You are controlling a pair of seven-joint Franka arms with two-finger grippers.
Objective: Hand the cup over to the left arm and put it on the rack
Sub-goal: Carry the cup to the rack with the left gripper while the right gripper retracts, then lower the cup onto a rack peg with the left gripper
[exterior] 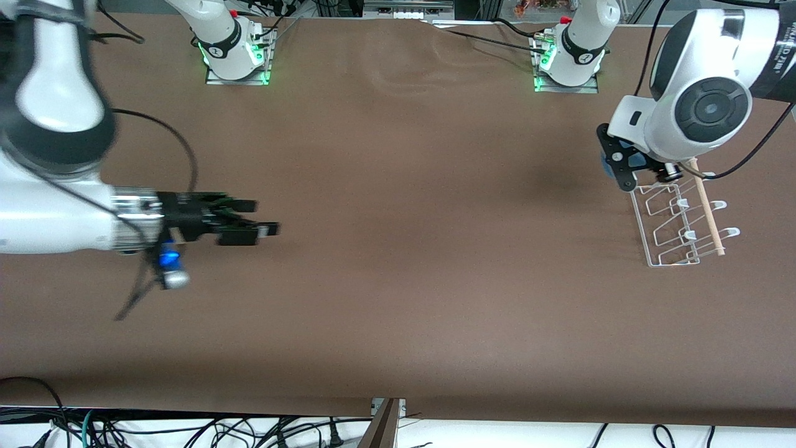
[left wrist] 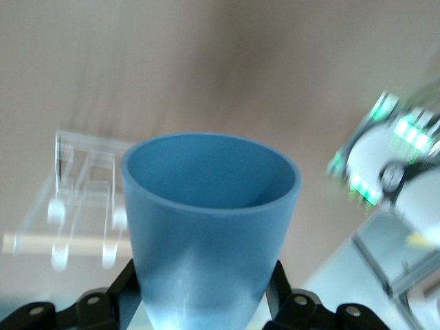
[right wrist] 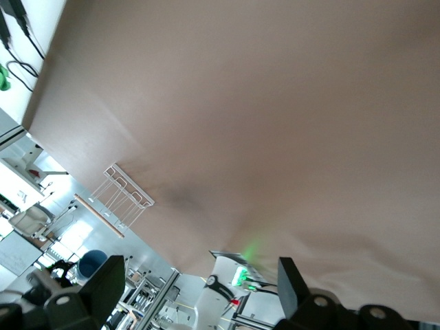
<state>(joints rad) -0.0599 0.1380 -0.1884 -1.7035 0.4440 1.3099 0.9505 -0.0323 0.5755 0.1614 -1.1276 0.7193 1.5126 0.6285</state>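
Left wrist view shows the left claw point(left wrist: 206, 302) gripping the small light-blue tapered plastic cup point(left wrist: 210, 227) above the white wire rack point(exterior: 675, 227) for placing, while the right claw point(exterior: 249, 224) draws back spread wide, empty, over the brown table point(exterior: 398, 280).

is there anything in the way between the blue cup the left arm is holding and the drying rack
Nothing visible does. The left gripper holds the cup in the air at the rack's end nearest the robot bases, with no other object between them. The right gripper moves away, open and empty, toward its own end.
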